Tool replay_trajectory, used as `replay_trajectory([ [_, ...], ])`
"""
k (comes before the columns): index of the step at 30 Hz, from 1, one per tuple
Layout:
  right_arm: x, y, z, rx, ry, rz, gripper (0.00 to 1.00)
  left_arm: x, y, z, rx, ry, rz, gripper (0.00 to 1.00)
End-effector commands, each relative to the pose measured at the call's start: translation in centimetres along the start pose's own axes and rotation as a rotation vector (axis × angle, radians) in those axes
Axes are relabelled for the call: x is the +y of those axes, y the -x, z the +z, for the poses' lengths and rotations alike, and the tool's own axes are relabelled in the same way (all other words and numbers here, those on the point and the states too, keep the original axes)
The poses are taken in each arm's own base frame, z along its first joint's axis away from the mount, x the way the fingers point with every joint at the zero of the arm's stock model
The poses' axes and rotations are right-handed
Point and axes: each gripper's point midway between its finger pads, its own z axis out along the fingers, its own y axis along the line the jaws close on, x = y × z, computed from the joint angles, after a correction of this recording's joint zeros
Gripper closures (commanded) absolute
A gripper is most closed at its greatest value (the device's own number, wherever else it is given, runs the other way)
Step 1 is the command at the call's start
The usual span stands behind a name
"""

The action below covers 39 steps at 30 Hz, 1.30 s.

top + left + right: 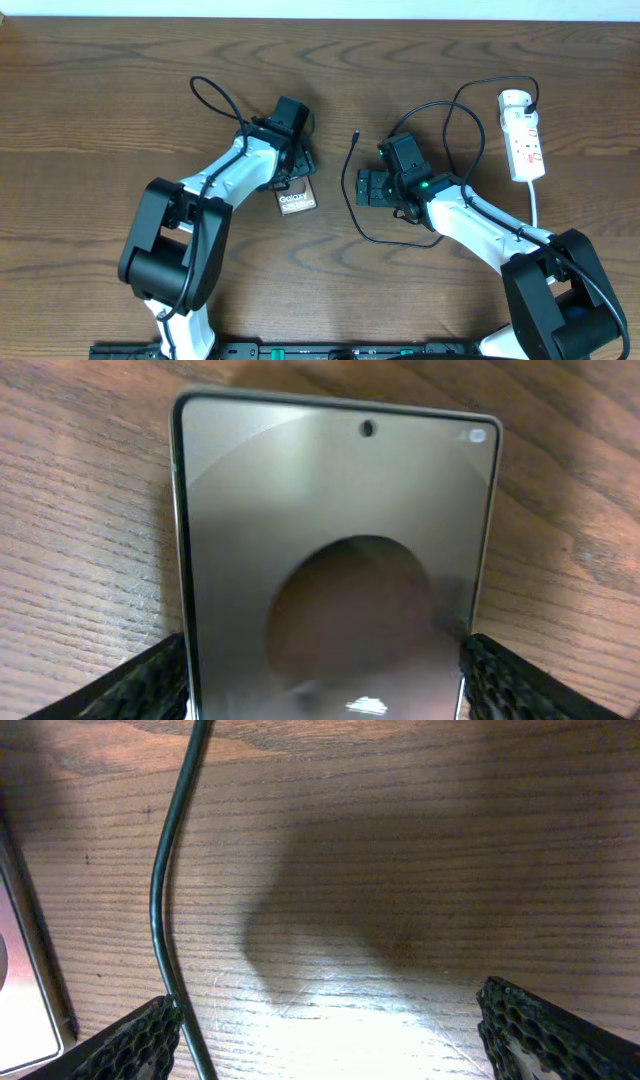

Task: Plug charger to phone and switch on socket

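The phone [297, 202] lies flat on the wooden table, showing white "Galaxy" lettering, and it fills the left wrist view [330, 560]. My left gripper [298, 168] is open and straddles it, each pad [140, 685] close beside a long edge. The charger [349, 170] is a thin black cable with a free tip [357, 133] lying on the table. It loops back to the white socket [524, 135] at the right. My right gripper [362, 187] is open, low over the wood, with the cable [160, 900] running just inside its left finger [130, 1045]. Nothing is held.
The socket's white cord [535, 205] trails toward the front right. The cable's slack loops under and behind my right arm [470, 215]. A pale edge of the phone [15, 990] shows at the far left of the right wrist view.
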Motion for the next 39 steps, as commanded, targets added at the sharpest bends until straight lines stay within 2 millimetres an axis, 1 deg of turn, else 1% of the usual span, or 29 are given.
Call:
replay_trajectory([
  [1, -0.4, 0.6, 0.0, -0.014, -0.015, -0.005, 0.07, 2.4, -1.9, 2.3, 0.074, 0.127, 0.043, 0.16],
  [7, -0.4, 0.6, 0.0, -0.014, -0.015, -0.006, 0.07, 2.1, -1.5, 2.1, 0.068, 0.122, 0.042, 0.12],
  [14, -0.4, 0.7, 0.0, -0.016, -0.015, -0.005, 0.07, 2.2, -1.6, 2.1, 0.069, 0.123, 0.038, 0.12],
  [23, -0.5, 0.8, 0.0, -0.021, -0.024, -0.006, 0.06, 2.4, -2.9, 3.8, 0.092, 0.138, 0.049, 0.12],
  [32, -0.6, 0.8, 0.0, -0.023, -0.028, -0.006, 0.06, 2.0, -2.9, 4.2, 0.086, 0.127, 0.053, 0.12],
  [33, -0.6, 0.8, 0.0, -0.023, -0.028, -0.006, 0.06, 2.0, -2.9, 4.2, 0.087, 0.127, 0.053, 0.13],
  [35, -0.6, 0.8, 0.0, -0.024, -0.031, -0.006, 0.06, 1.9, -2.9, 4.2, 0.089, 0.125, 0.053, 0.22],
  [36, -0.6, 0.8, 0.0, -0.025, -0.031, -0.006, 0.06, 1.9, -3.0, 4.2, 0.089, 0.125, 0.053, 0.3],
  [38, -0.6, 0.8, 0.0, -0.025, -0.031, -0.006, 0.06, 1.9, -3.0, 4.2, 0.089, 0.124, 0.053, 0.34],
  [39, -0.6, 0.8, 0.0, -0.025, -0.031, -0.006, 0.06, 1.9, -2.9, 4.2, 0.089, 0.124, 0.053, 0.34],
])
